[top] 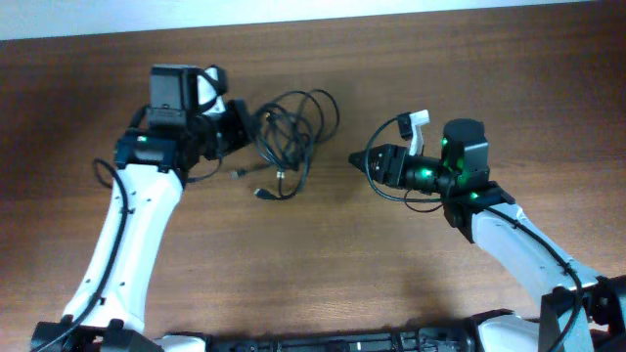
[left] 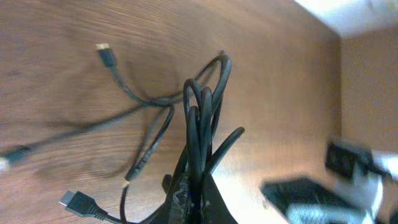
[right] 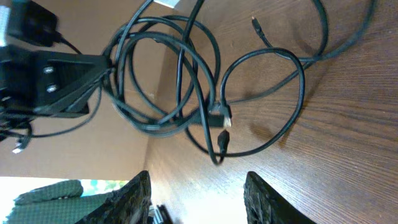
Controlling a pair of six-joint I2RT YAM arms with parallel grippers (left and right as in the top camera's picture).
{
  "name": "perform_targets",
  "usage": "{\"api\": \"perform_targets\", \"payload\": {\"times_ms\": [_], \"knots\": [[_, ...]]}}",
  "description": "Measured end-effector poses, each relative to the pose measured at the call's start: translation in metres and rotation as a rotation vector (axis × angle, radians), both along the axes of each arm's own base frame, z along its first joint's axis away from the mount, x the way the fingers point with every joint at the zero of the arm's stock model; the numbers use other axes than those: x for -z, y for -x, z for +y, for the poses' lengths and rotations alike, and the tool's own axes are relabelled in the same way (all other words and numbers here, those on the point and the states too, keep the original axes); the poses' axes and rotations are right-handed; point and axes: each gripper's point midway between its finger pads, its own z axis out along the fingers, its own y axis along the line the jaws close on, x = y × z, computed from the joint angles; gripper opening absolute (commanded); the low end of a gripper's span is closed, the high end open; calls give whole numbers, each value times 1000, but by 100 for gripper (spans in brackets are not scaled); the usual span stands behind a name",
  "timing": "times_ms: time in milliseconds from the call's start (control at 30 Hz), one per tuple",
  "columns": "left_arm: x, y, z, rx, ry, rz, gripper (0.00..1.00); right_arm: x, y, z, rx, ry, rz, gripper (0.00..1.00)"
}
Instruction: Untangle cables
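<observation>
The cables are a tangle of thin black cords held up above the brown table, just right of my left gripper. My left gripper is shut on a bunch of cable loops at the tangle's left edge. Loose ends with small plugs hang above the wood. My right gripper is open and empty, a short way right of the tangle and pointing at it. In the right wrist view its fingers frame bare wood, with the cable loops ahead and the left gripper gripping them.
The wooden table stretches around the tangle. Thicker black wires run along both robot arms, one beside the left arm and one looped by the right wrist. The table's far edge lies behind the cables.
</observation>
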Motion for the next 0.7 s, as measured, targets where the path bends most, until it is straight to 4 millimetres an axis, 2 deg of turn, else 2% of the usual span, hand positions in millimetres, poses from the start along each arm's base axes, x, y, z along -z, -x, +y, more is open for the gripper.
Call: {"api": "perform_targets", "payload": {"times_ms": [33, 133, 333, 367, 400, 433, 500, 567, 600, 700], "knots": [[-4, 12, -27, 151, 4, -45, 0, 2, -1, 2, 8, 15, -4, 47], [-15, 35, -66, 424, 35, -151, 0, 21, -4, -7, 76, 88, 45, 47], [-25, 60, -99, 604, 102, -201, 0, 36, -18, -25, 201, 183, 60, 47], [-25, 62, -101, 614, 108, -200, 10, 40, -19, -28, 222, 201, 67, 47], [-26, 64, -103, 621, 112, -200, 46, 44, -20, -32, 243, 220, 78, 47], [-26, 64, -104, 627, 110, -205, 57, 53, -19, -39, 273, 256, 110, 47], [-17, 56, -95, 581, 29, -204, 65, 63, -15, -45, 298, 295, 154, 47], [2, 40, -70, 475, -143, -180, 73, 71, -10, -49, 306, 318, 190, 47], [5, 37, -65, 451, -175, -174, 75, 72, -9, -49, 305, 322, 198, 47], [11, 31, -53, 399, -241, -165, 76, 80, 0, -51, 299, 341, 245, 47]]}}
